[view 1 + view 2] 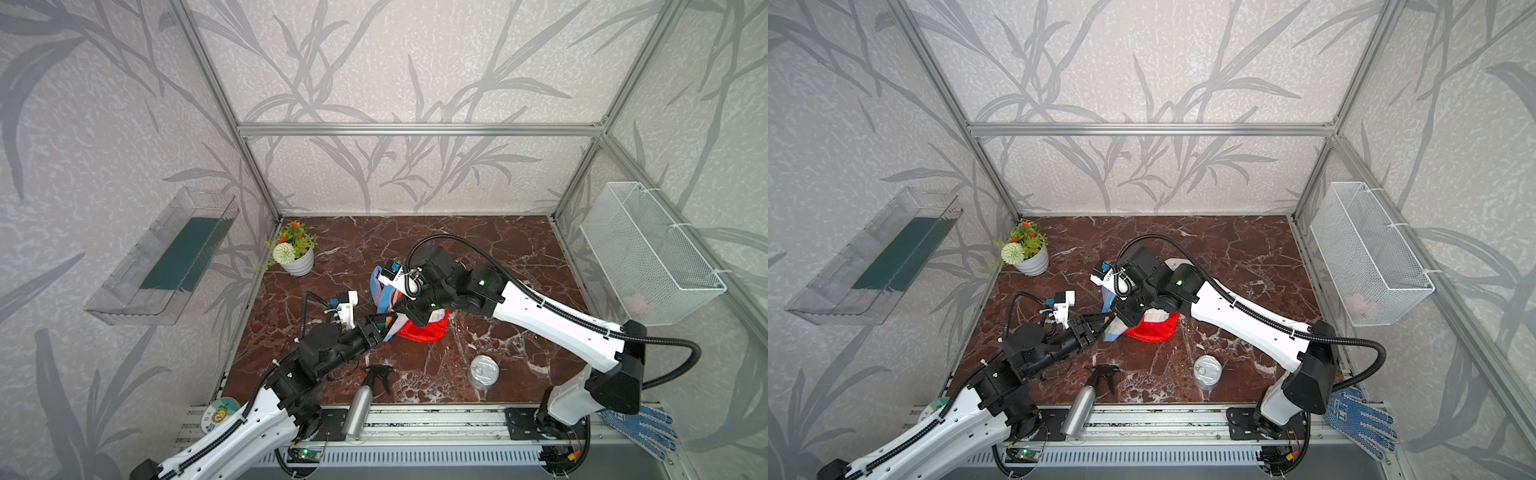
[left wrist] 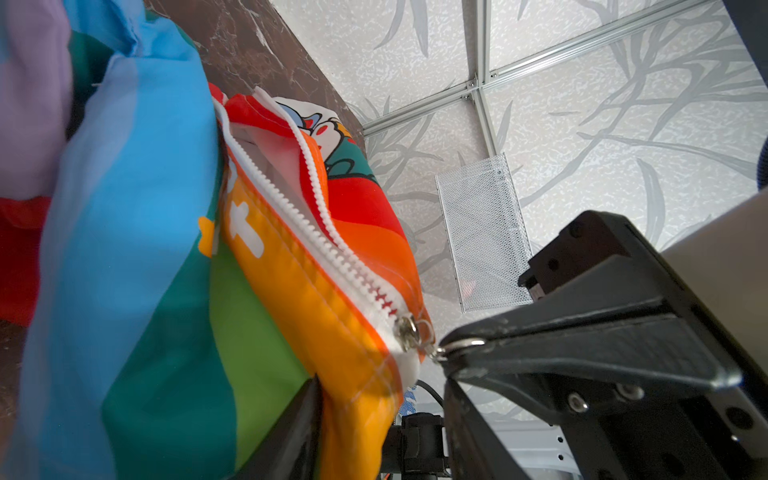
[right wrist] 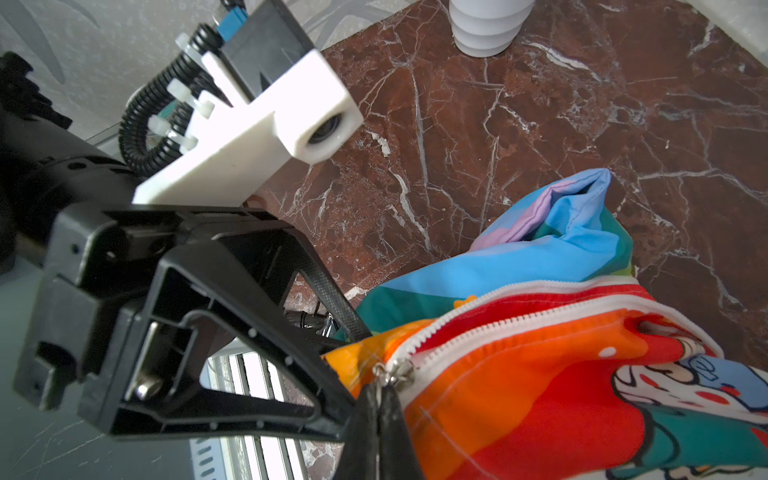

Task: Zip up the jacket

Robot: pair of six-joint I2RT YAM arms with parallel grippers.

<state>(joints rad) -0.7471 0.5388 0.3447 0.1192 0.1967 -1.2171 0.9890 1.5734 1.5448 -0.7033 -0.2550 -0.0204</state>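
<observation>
— Where to find the jacket (image 1: 422,330)?

— Midway across the marble tabletop (image 1: 519,257), bunched in a heap, with the hem end lifted between the two arms. Barely zipped, with the slider (image 2: 405,330) down at the hem and the white zipper teeth (image 2: 291,208) gaping above it.

— And gripped how?

— By the right gripper (image 2: 451,353), pinched tight on the metal zipper pull (image 2: 432,347). By the left gripper (image 2: 380,386), nothing firm yet: half apart, straddling the orange hem corner just below the slider, not visibly squeezing it.

— How to do this step well?

— Best, by the look of it: clamp that hem corner first, close under the slider, as an anchor. Then draw the pull away along the teeth, keeping both tapes taut and in one line. Go slowly; ease off if thin lining bunches ahead of the slider.
</observation>
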